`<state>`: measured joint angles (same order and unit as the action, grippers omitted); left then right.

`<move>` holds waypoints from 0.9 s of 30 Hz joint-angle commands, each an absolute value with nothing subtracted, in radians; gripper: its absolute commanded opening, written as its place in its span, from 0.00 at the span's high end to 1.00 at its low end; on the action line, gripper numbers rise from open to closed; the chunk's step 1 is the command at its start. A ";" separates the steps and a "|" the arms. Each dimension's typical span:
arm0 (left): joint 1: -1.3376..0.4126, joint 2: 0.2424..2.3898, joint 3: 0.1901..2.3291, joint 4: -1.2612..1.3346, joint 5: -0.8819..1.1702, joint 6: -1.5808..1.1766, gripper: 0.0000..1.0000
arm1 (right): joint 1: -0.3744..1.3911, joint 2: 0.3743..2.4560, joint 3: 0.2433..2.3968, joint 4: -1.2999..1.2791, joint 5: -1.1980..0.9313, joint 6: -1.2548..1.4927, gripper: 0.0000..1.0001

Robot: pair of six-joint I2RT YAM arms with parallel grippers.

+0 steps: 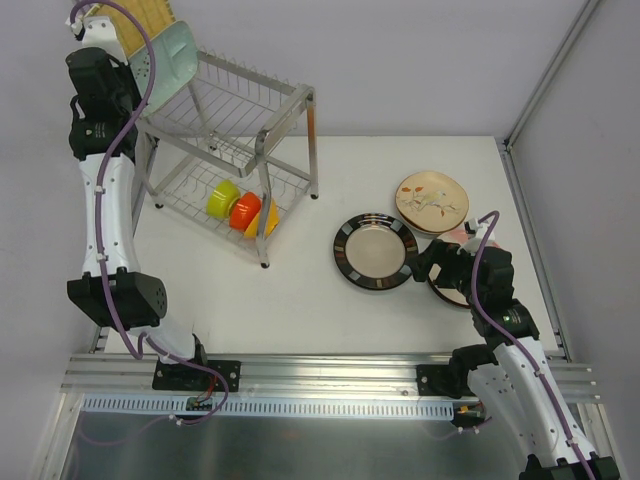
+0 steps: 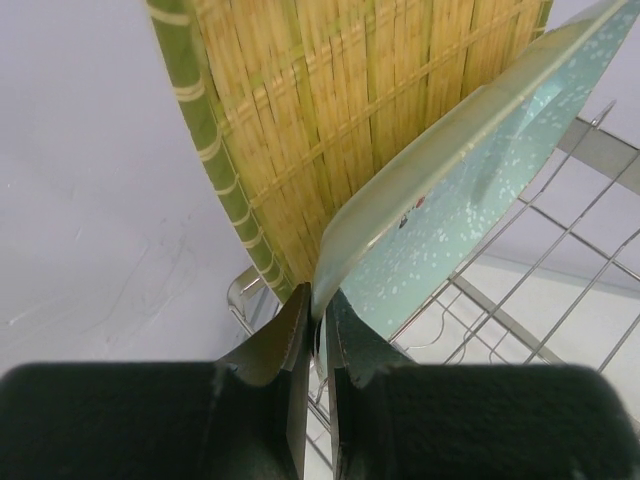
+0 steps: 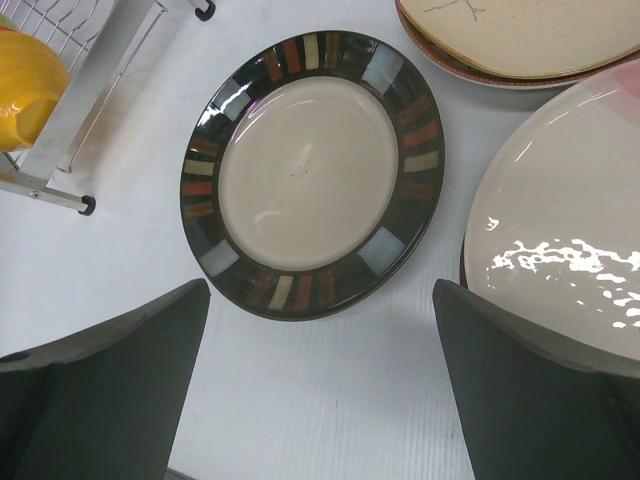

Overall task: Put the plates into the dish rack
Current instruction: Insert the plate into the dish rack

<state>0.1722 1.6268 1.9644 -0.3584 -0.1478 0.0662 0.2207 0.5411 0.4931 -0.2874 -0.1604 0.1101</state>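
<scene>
left jaws pinched on the edge of the teal plate [image 2: 480, 190], yellow plate [image 2: 350, 120] right beside it; right jaws wide open, dark-rimmed plate [image 3: 310, 170] just ahead of them

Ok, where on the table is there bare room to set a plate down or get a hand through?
Widest bare patch: the table between the front legs of the dish rack, the dark-rimmed plate and the near rail. A narrower gap lies between the rack and the floral plate. Crowded: the right side, where the plates bunch together.
</scene>
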 commanded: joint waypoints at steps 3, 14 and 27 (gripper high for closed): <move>0.192 1.559 1.971 -0.301 -0.221 0.071 1.00 | 0.225 0.534 0.497 -0.249 -0.146 0.090 0.01; 0.192 1.577 1.921 -0.298 -0.158 0.048 0.90 | 0.224 0.532 0.495 -0.252 -0.149 0.089 0.00; 0.192 1.551 1.931 -0.298 -0.153 0.021 0.42 | 0.225 0.538 0.502 -0.253 -0.155 0.091 0.01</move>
